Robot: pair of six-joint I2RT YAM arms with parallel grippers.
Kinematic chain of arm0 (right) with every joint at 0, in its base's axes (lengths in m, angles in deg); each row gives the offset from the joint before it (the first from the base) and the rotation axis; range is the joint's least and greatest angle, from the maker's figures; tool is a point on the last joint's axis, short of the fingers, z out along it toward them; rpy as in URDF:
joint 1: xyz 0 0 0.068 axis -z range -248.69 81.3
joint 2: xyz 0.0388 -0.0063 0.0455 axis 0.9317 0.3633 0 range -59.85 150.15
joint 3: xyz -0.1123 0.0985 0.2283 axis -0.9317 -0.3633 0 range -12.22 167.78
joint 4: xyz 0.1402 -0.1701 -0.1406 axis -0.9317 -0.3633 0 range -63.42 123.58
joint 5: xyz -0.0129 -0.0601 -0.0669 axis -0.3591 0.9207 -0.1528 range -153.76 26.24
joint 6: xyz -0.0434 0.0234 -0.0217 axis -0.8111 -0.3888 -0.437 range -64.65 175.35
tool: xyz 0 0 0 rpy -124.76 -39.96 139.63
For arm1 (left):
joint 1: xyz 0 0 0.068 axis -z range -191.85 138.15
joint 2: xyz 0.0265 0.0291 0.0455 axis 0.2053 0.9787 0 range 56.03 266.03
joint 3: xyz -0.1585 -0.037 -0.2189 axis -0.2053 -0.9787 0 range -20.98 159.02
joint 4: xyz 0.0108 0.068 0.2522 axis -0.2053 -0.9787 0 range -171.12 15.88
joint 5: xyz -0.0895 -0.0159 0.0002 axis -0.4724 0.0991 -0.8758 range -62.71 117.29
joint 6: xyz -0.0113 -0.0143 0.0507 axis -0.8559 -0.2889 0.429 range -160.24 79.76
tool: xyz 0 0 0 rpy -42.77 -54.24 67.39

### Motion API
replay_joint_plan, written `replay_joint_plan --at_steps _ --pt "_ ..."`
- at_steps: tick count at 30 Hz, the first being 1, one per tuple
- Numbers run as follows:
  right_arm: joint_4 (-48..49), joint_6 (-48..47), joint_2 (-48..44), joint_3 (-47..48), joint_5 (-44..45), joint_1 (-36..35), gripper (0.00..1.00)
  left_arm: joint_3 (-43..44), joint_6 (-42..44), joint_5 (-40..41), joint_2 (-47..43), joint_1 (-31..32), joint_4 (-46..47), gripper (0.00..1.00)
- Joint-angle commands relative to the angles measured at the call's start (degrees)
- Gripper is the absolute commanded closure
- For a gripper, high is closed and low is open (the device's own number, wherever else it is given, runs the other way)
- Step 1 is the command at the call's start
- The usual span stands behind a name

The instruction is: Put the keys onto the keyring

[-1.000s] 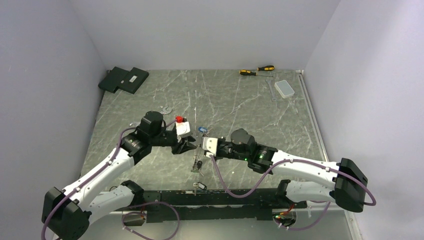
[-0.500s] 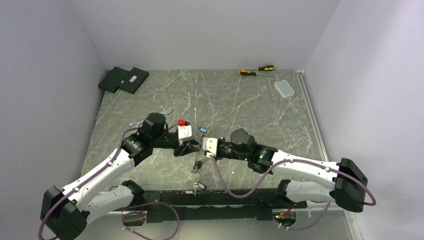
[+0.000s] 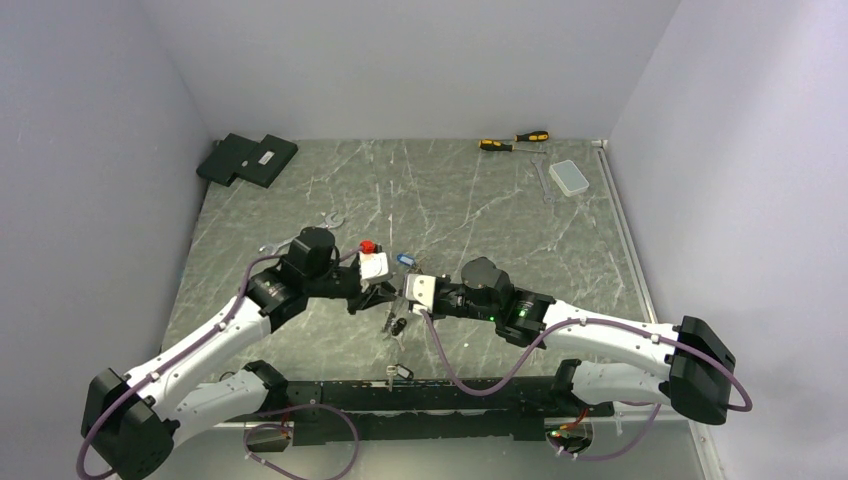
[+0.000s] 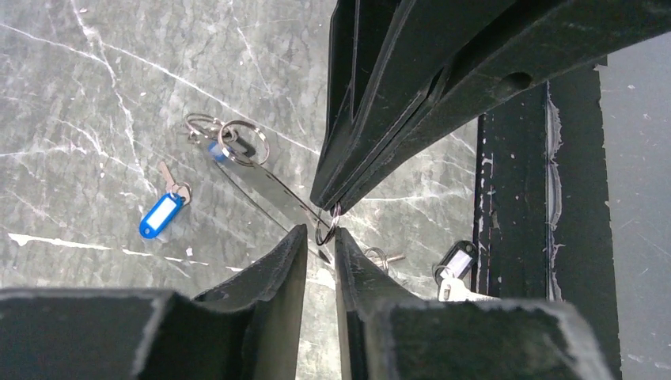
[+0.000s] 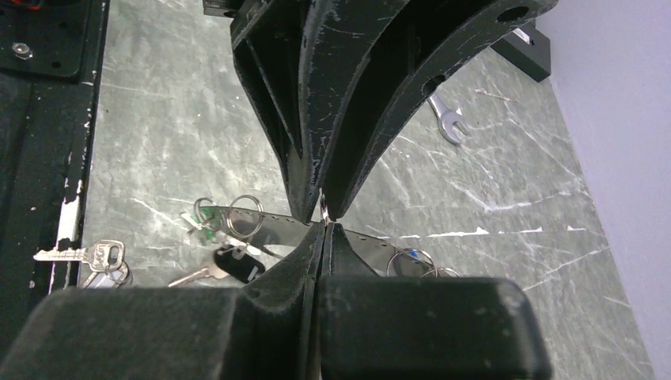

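My right gripper is shut on a small metal split ring, held above the table. My left gripper faces it tip to tip, jaws a narrow gap apart, with the ring at the mouth of that gap. The blue-headed key lies loose on the table behind the grippers. The green-headed key lies by metal rings at one end of a long thin floppy band with holes, which runs under the grippers.
A black-tagged key lies by the band. Another black-tagged key and silver keys lie on the black base rail. Wrenches, screwdrivers, a white box and black boxes lie further off.
My left gripper has moved right and its jaws have narrowed, up to the tips of the right gripper. The right gripper has stayed put with the ring.
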Motion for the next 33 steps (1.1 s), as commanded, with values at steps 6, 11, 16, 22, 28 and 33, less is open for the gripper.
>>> replay_joint_plan --at_steps 6,11,16,22,28,33 --pt "5.6 1.5 -1.7 3.2 -2.1 -0.3 1.00 1.4 1.0 0.4 -2.5 0.3 1.6 1.00" --pt "6.5 3.8 -1.2 3.7 -0.4 -0.3 0.86 0.8 1.1 0.3 -4.4 0.3 2.5 1.00" --pt "8.3 5.8 -1.9 2.3 1.8 -0.1 0.52 -0.2 1.0 0.4 -6.9 0.2 4.2 1.00" --pt "11.4 6.6 -3.7 -0.4 0.3 1.0 0.58 -1.7 0.8 0.1 -9.4 0.2 6.5 1.00" --pt "14.5 8.6 -4.3 -1.4 -2.5 1.9 0.68 -4.8 -0.8 1.1 -13.1 0.2 12.3 1.00" --pt "15.8 9.4 -4.4 -2.5 -3.9 2.4 0.68 -7.6 -1.1 0.3 -15.8 0.2 17.6 1.00"
